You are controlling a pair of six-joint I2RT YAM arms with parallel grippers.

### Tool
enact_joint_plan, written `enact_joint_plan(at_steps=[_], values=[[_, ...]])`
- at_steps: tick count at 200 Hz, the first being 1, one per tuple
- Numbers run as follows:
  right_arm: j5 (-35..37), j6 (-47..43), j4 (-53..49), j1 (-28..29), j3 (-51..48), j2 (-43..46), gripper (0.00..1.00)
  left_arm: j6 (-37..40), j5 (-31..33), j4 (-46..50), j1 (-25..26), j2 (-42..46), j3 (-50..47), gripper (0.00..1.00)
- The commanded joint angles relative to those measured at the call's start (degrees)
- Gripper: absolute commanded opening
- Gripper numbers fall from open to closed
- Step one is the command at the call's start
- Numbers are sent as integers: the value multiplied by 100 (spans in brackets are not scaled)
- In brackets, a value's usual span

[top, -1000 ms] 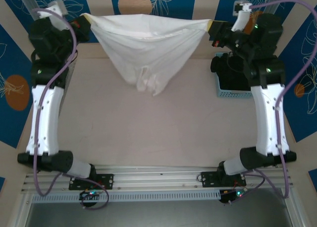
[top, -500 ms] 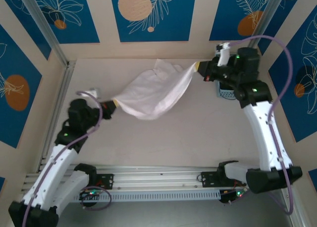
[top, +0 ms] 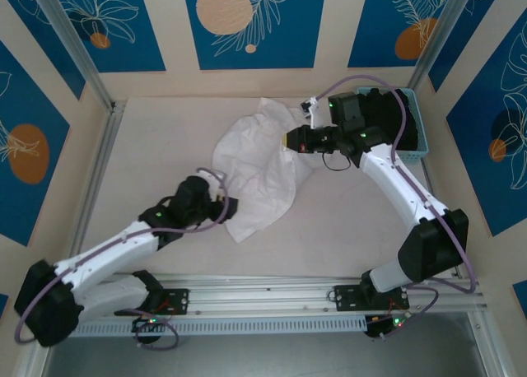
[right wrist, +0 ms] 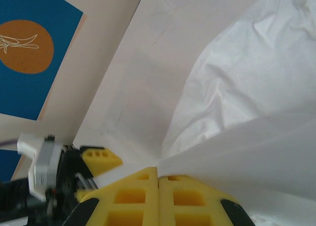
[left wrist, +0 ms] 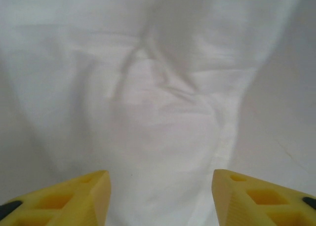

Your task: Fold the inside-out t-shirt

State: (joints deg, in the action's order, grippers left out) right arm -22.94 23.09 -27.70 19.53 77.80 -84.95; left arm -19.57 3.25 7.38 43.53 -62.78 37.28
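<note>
I had the t-shirt (top: 259, 175) lying crumpled near the middle of the tabletop (top: 165, 138), my right hand (top: 288, 138) pinching its far edge and my left hand (top: 228, 206) open over its near edge, so I judged spreading it flat came next.

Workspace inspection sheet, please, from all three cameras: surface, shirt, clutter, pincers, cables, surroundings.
Surface: table, pale, with the shirt lying on it.
Job's things: inside-out t-shirt, white, crumpled mid-table, not yet folded.
Clutter: blue basket at the far right corner, partly behind the right arm.
Grippers: left pincer open, at the shirt's near edge; right pincer shut on a fold of the shirt.
Cables: purple cables looped along both arms.
Surroundings: wall panels, blue with orange discs.
</note>
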Motion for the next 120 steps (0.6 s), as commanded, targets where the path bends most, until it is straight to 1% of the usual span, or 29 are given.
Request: enact_joint_plan(at_steps=[1,19,45,77,101,120], values=[[-33,91,96,6,72,-133,1,490,9,-1025,623,-884,410,51],[61,88,64,-81,118,-234,1,739,81,-1421,981,-1752,803,45],[-31,158,25,-355,176,-430,1,1258,254,-1745,1290,-2893,1410,44],[-204,192,12,-643,267,-666,1,1598,517,-1727,1359,-4003,2130,46],[-305,196,35,-817,315,-813,1,1736,661,-1541,1360,-4600,2579,47],[-363,204,63,-896,325,-873,1,1790,741,-1327,1358,-4957,2903,44]])
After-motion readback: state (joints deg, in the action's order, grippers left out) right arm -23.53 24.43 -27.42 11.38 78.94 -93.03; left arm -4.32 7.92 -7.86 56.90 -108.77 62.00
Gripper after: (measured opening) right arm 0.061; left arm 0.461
